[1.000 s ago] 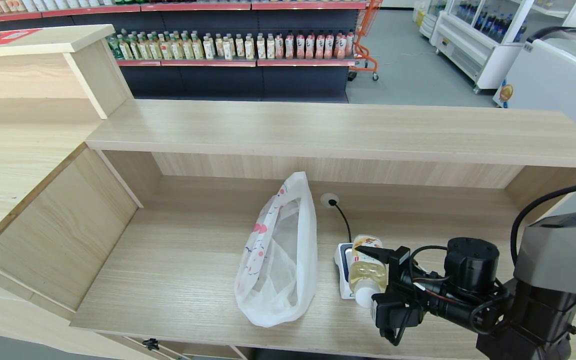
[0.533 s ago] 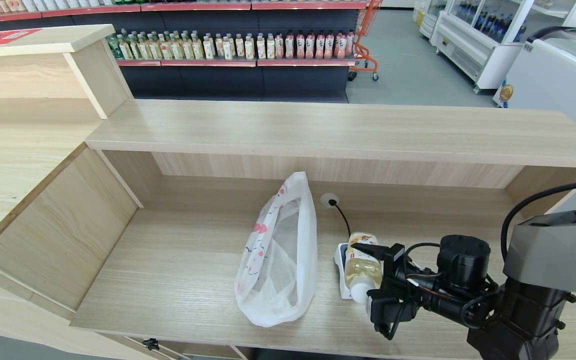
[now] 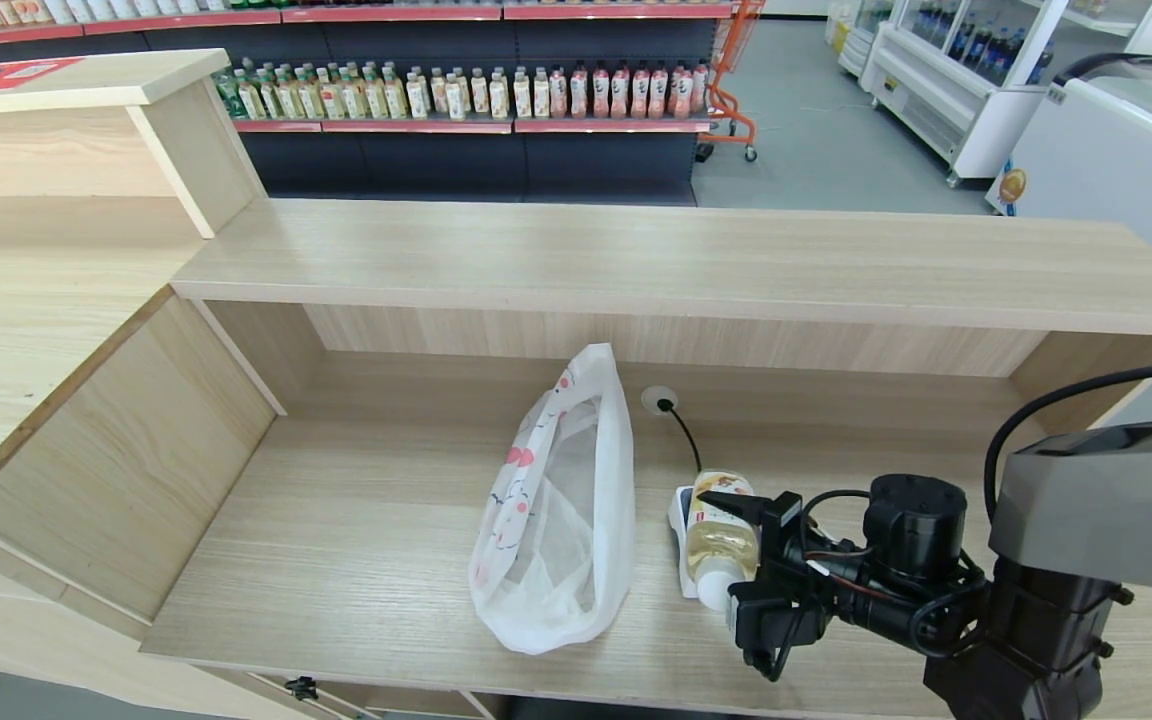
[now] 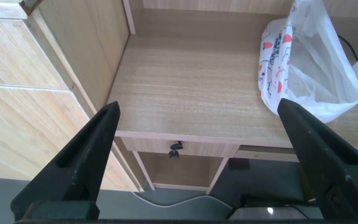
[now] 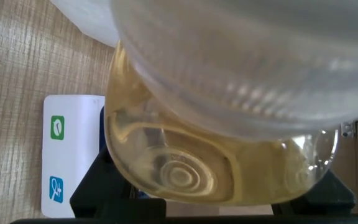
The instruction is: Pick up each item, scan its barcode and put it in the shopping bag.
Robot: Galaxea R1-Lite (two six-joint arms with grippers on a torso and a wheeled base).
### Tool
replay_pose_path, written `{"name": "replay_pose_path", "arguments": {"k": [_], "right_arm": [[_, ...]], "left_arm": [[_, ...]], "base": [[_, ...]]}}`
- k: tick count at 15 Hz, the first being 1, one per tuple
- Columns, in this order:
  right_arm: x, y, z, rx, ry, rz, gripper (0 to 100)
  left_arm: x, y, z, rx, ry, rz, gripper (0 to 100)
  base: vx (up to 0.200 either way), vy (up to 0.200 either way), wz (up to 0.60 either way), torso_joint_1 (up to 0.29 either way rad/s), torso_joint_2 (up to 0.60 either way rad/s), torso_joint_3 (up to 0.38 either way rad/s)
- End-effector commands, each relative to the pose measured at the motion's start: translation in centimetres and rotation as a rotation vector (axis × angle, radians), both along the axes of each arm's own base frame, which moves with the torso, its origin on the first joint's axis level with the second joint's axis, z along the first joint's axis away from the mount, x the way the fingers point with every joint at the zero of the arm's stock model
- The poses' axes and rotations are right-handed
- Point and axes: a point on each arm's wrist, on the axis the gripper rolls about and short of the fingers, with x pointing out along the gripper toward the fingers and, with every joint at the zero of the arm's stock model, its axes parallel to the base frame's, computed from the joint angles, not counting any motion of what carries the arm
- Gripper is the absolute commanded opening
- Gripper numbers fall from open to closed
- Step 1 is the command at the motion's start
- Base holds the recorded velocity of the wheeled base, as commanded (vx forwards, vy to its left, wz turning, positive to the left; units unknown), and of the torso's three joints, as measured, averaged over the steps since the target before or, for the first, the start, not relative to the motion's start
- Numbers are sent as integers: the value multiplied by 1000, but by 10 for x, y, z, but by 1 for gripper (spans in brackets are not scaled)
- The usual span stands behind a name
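Progress stands at the scan step, by my reading. Your right claw (image 3: 736, 556) is clamped on the bottle (image 3: 724, 535), so the pick-up of this item is done. The bottle hangs right over the white scanner (image 3: 683, 562), which sits on the counter (image 3: 356, 540) toward the near right, its cable (image 3: 686, 440) running off to the far wall. Whether the barcode has been read, you cannot tell from what shows.

Bagging is left to do. The bag (image 3: 556, 520) lies slumped on the counter just left of the scanner, its mouth open upward. It looks flat and slack, so judge that little or nothing has gone in yet.

Look at the grip itself. The bottle lies on its side between the two black fingers, one over its top and one beneath it, and its white cap points toward the near edge. The right wrist view shows the bottle (image 5: 229, 124) close up with its pale yellow drink, and the scanner (image 5: 67, 155) beneath and a little to one side. Whether the bottle touches the scanner is not clear.

Your left claw (image 4: 197, 115) hangs with its fingers spread wide, gripping nothing, off the near edge of the counter and well left of the bag (image 4: 303, 62).
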Motion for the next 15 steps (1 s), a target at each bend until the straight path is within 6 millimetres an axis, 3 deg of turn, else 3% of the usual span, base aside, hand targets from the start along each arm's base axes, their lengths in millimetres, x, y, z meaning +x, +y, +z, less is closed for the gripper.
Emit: {"name": "replay_pose_path", "arguments": {"k": [1,9,10,11,12,13,15], "right_arm": [[1,0,-2,-3,4,0,0],[1,1,1,5,1,10,0],[0,4,13,35,-28,8,0],[-2,13,41,124,-73,-7,0],[-5,19,52,167,-83,-15,0],[-20,25,91,322,-96,-94,0],[-38,23,125,468,-16,-205,0]], "left_arm": [[0,0,0,0,-1,0,100],[0,0,0,1,-1,0,100],[0,0,0,1,-1,0,100],[0,0,0,1,-1,0,100],[0,0,0,1,-1,0,100],[0,0,0,1,-1,0,100],[0,0,0,1,-1,0,100]], "base": [[0,0,0,0,0,0],[0,0,0,0,0,0],[0,0,0,0,0,0],[0,0,0,0,0,0],[0,0,0,0,0,0],[0,0,0,0,0,0],[0,0,0,0,0,0]]}}
